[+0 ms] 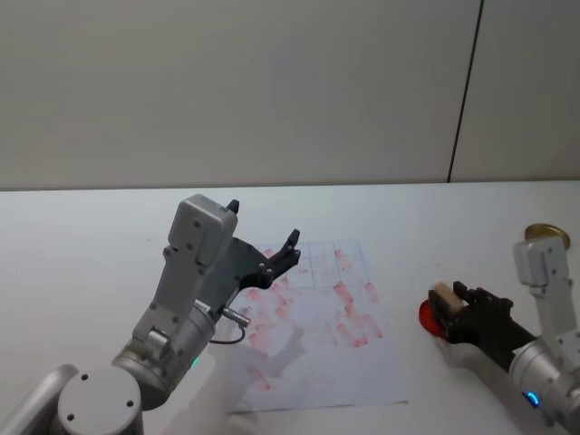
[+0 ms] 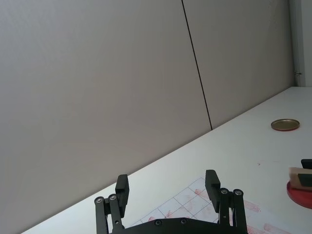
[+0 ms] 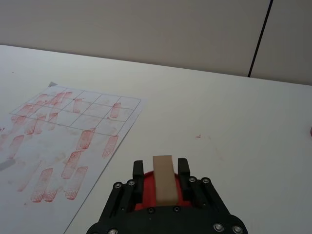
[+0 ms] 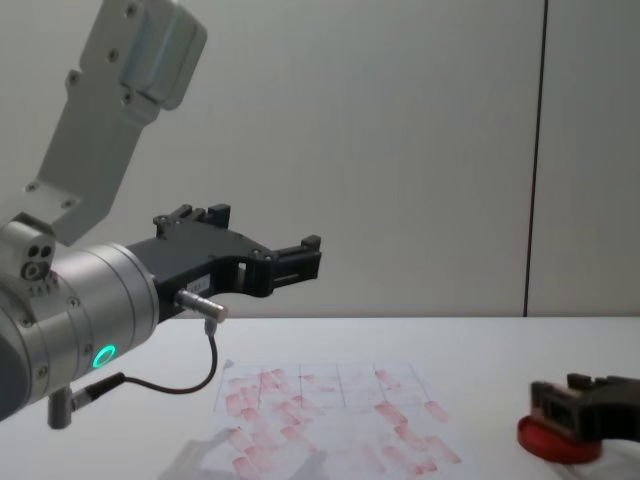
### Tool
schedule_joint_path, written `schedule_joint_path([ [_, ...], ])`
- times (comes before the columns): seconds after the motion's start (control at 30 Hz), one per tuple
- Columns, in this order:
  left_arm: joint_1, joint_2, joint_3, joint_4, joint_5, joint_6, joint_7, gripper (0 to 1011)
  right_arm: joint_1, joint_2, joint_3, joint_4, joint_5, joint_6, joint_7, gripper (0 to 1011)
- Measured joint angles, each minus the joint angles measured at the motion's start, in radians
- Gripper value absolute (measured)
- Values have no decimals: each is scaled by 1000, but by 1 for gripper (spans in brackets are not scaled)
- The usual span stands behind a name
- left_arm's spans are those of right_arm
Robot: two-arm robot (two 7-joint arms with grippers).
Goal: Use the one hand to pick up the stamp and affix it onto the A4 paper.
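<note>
Stamp [image 3: 163, 179] sits between the parted fingers of our right claw [image 3: 162, 176], directly over the red ink pad [image 1: 431, 318] near the right edge of the surface [image 1: 435, 236] (whether it touches the pad we cannot tell). A4 paper [image 1: 317, 326] lies flat beside the pad toward the middle. Our left claw [image 1: 265, 246] hovers above the paper, fingers apart, holding nothing.

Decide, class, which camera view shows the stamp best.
The right wrist view: the stamp sits large and central, between the right gripper's parted fingers over the red ink pad. The head view shows it small. In the left wrist view just a sliver shows at the edge.
</note>
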Motion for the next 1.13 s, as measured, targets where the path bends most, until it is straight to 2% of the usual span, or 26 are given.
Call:
schedule_joint_path([
  [0.3,0,0,0,0,0,0,0,993,3,-3,-2,9,-1,1,0,678],
  [0.37,0,0,0,0,0,0,0,993,3,-3,-2,9,-1,-1,0,700],
  [0.43,0,0,0,0,0,0,0,993,1,-3,-2,5,-2,-8,-3,790],
  [0.67,0,0,0,0,0,0,0,993,-13,4,1,-31,-9,-31,-15,974],
  [0.73,0,0,0,0,0,0,0,993,-20,8,2,-52,-12,-37,-22,1001],
  [1.13,0,0,0,0,0,0,0,993,-48,22,6,-124,-20,-50,-44,1001],
])
